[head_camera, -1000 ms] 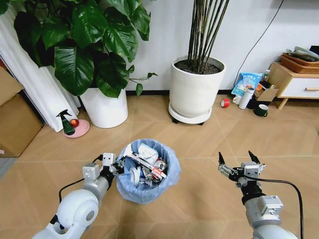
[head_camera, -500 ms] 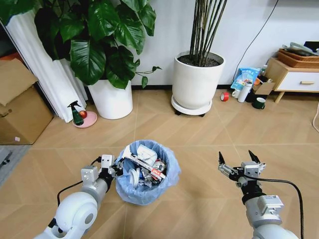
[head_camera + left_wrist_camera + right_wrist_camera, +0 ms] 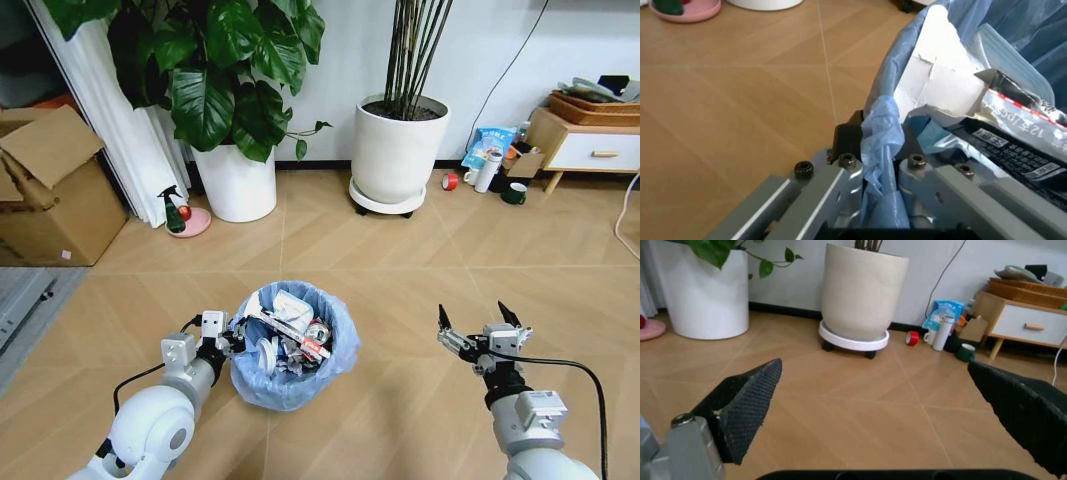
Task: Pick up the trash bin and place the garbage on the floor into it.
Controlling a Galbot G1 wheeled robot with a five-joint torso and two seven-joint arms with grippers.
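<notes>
The trash bin (image 3: 300, 385), lined with a crinkly light-blue bag, sits low in the head view between my arms. It is packed with garbage (image 3: 290, 330): white card, a red can, wrappers. My left gripper (image 3: 228, 338) is shut on the bin's near-left rim. The left wrist view shows my left gripper (image 3: 875, 150) pinching the blue bag (image 3: 883, 115), with white card and a black wrapper (image 3: 1013, 150) just inside. My right gripper (image 3: 477, 322) hangs open and empty to the bin's right, above the wooden floor (image 3: 400, 270). In the right wrist view its black fingertips (image 3: 753, 390) stand wide apart.
Two big white plant pots (image 3: 238, 180) (image 3: 398, 150) stand at the back wall. A cardboard box (image 3: 60, 200) is at the left, with a spray bottle on a pink dish (image 3: 182, 218) near it. A wooden cabinet (image 3: 585, 145) with a bottle and mug (image 3: 488, 172) is at the back right.
The whole head view has shifted: pots, box and cabinet sit farther off and more floor shows, so the camera moved. The bin stays in my left gripper; the right gripper stays open.
</notes>
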